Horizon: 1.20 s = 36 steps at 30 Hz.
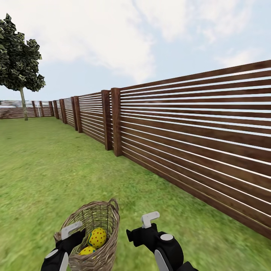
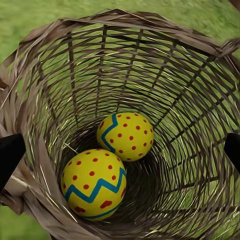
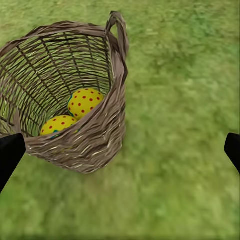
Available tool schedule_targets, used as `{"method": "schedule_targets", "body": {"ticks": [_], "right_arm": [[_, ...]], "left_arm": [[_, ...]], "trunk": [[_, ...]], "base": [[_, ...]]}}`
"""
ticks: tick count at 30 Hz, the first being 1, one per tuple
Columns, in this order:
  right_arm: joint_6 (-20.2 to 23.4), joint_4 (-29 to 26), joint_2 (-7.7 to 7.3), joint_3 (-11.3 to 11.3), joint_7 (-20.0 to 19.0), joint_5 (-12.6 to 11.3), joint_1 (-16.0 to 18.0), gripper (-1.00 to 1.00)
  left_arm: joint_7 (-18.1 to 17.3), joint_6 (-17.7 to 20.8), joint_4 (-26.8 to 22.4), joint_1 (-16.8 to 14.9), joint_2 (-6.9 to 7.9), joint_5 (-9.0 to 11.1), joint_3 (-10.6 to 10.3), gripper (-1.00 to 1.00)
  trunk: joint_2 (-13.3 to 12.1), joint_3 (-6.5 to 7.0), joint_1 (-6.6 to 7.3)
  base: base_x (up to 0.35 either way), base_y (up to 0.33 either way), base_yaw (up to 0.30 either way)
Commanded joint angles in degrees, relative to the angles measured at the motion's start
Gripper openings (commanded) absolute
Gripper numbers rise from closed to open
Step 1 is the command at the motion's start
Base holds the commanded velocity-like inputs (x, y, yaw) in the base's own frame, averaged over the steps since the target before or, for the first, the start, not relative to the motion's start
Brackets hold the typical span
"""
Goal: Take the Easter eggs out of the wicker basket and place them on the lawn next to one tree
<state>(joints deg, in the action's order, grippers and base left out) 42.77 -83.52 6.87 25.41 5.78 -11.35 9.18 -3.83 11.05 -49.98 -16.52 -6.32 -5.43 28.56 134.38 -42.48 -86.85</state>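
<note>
From my head camera, the wicker basket [image 1: 94, 233] sits on the lawn [image 1: 45, 165] at my left gripper [image 1: 71, 230], beside a slatted fence [image 1: 195, 135]. My left wrist shows two Easter eggs [image 2: 125, 135] inside, touching. My right gripper [image 3: 120, 150] appears wide open, empty; whether the left grips the rim, I cannot tell.

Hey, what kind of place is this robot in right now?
Most likely a fenced backyard garden: mown lawn, a dark slatted wooden fence, a tree under open sky.

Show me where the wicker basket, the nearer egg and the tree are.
wicker basket [image 3: 85, 145]: right wrist view, outer woven wall.
nearer egg [image 2: 94, 183]: left wrist view, middle of its shell.
tree [image 1: 19, 60]: head view, leafy crown.
</note>
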Motion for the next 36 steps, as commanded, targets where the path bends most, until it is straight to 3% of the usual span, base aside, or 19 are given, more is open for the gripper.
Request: {"method": "schedule_targets", "body": {"ticks": [1,4,25,36], "right_arm": [[0.2,-0.1,-0.01,0.1,0.6,-0.6,0.0,1.0],[0.2,-0.1,-0.01,0.1,0.6,-0.6,0.0,1.0],[0.2,-0.1,-0.01,0.1,0.6,-0.6,0.0,1.0],[0.2,-0.1,-0.01,0.1,0.6,-0.6,0.0,1.0]], "left_arm": [[-0.4,0.3,-0.1,0.0,-0.09,-0.6,0.3,1.0],[-0.5,0.3,-0.1,0.0,-0.09,-0.5,0.3,1.0],[-0.4,1.2,0.2,-0.2,-0.09,-0.5,0.2,1.0],[-0.3,4.7,6.2,-0.8,0.15,-0.5,0.3,1.0]], "trunk": [[0.0,-0.07,0.01],[0.0,-0.07,0.01],[-8.4,3.7,4.62],[-12.8,5.68,7.04]], "base": [[0.004,-0.004,0.0],[0.002,-0.002,0.0],[0.0,0.0,0.0],[0.0,0.0,0.0]]}}
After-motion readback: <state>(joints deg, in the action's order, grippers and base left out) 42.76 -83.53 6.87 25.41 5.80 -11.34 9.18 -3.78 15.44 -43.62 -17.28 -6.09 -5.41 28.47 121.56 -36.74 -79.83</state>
